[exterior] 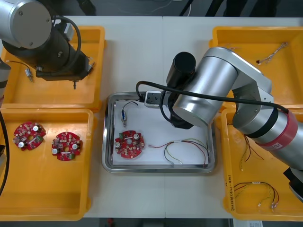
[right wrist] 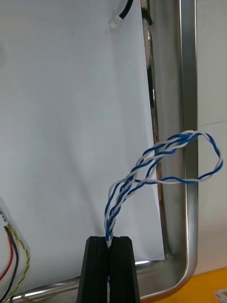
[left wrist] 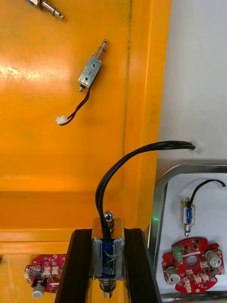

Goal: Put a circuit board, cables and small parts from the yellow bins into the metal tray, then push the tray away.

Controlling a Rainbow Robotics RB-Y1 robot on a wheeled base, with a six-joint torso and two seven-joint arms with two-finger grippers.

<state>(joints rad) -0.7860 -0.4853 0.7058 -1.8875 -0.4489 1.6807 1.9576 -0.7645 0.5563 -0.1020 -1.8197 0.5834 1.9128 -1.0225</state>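
Right gripper (right wrist: 109, 242) hangs over the metal tray (right wrist: 188, 94), fingers pinched on a twisted blue and white cable (right wrist: 156, 158). Left gripper (left wrist: 108, 234) sits over the far left yellow bin (left wrist: 47, 156), clamping a small metal part (left wrist: 108, 253) (black cable (left wrist: 127, 161) attached). A circuit board (exterior: 129, 144) lies in the tray.

My right end effector (right wrist: 109, 241) pinches the blue and white cable (right wrist: 161, 161) over a corner of the tray (exterior: 105, 142), and my right arm (exterior: 208, 90) covers its back right part. In the tray, the circuit board (exterior: 129, 144), a small metal part (exterior: 124, 115) and the red and yellow cable (exterior: 182, 150) take up room. The surface (exterior: 142, 56) past the tray, between the yellow bins (exterior: 47, 94), is bare.
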